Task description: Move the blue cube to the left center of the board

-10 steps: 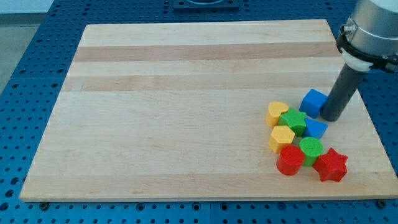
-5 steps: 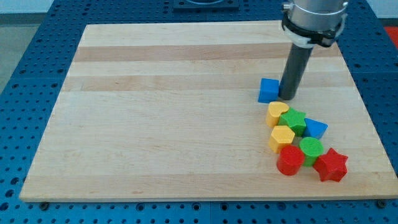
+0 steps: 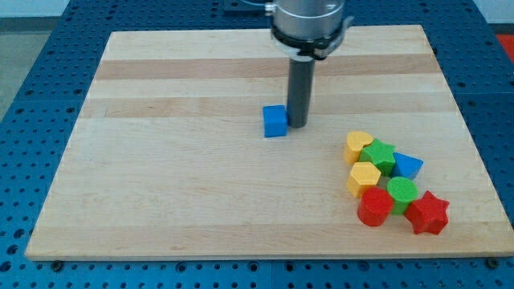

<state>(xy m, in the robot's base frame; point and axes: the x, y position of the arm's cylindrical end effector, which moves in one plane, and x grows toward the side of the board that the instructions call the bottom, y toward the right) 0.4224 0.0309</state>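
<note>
The blue cube sits near the middle of the wooden board, a little to the view's right of centre. My tip stands against the cube's right side, touching or nearly touching it. The rod rises straight up from there to the arm's grey head at the view's top.
A cluster of blocks lies at the board's lower right: a yellow heart, a green star, a blue wedge-like block, a yellow hexagon, a green cylinder, a red cylinder and a red star.
My tip has moved steadily to the view's left, pushing the blue cube away from the cluster toward the board's middle. The other blocks have not moved.
</note>
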